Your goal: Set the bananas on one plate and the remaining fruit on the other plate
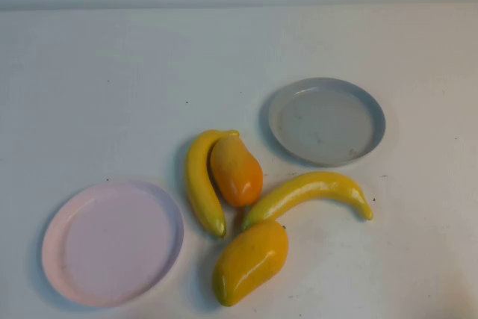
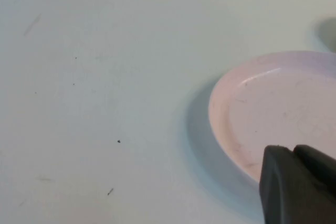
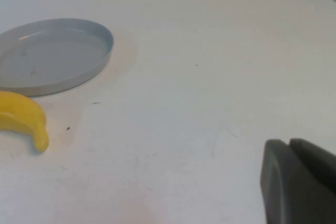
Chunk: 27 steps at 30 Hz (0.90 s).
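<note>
White bench (image 1: 89, 72) filled our view, with a pale wall strip at its far edge. We took the grey plate (image 1: 326, 120) as our landmark. Both bananas lay on the bench, off the plates: one banana (image 1: 310, 193) just nearer us than the grey plate, the other banana (image 1: 202, 182) to its left, touching the orange-tinted fruit (image 1: 236, 170). The yellow fruit (image 1: 249, 261) sat nearer still, just under the first banana's end. The pink plate (image 1: 112, 243) rested well left of the grey plate and closer to us. We saw the left pincer (image 2: 296, 184) pressed together on our side of the pink plate, holding nothing. The right pincer (image 3: 299, 182) was also pressed together, above bare bench well apart from the grey plate.
</note>
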Tool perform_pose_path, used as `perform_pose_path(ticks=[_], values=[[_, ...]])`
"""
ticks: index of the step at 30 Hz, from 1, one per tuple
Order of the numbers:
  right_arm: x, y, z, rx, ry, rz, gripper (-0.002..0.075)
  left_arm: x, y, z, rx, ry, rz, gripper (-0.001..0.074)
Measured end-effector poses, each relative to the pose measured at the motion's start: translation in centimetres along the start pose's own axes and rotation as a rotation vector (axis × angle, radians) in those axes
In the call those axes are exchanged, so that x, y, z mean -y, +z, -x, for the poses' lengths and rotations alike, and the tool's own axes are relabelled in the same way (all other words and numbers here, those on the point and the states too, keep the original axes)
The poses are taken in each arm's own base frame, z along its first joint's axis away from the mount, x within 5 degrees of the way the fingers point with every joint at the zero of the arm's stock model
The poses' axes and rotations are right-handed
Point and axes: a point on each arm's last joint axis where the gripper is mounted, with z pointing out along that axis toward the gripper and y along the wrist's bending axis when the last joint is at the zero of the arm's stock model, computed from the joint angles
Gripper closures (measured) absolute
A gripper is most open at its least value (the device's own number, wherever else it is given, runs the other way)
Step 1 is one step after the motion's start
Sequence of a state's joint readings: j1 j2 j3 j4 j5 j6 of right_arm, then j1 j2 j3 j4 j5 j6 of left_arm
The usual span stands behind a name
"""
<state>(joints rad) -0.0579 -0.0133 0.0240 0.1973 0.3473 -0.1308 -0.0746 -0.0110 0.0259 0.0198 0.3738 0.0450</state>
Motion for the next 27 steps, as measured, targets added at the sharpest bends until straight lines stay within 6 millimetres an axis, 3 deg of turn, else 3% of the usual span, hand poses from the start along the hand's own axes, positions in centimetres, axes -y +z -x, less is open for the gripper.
perform_pose_path(ticks=[9, 27], values=[[0.0, 0.0, 0.0, 0.0, 0.0, 0.0, 0.0743, 0.1, 0.0, 0.4, 0.045, -0.107, -0.019, 0.0737], [0.0, 0.0, 0.0, 0.0, 0.0, 0.0, 0.0744, 0.6, -0.1, 1.5, 0.143, -0.624, -0.112, 0.0737]])
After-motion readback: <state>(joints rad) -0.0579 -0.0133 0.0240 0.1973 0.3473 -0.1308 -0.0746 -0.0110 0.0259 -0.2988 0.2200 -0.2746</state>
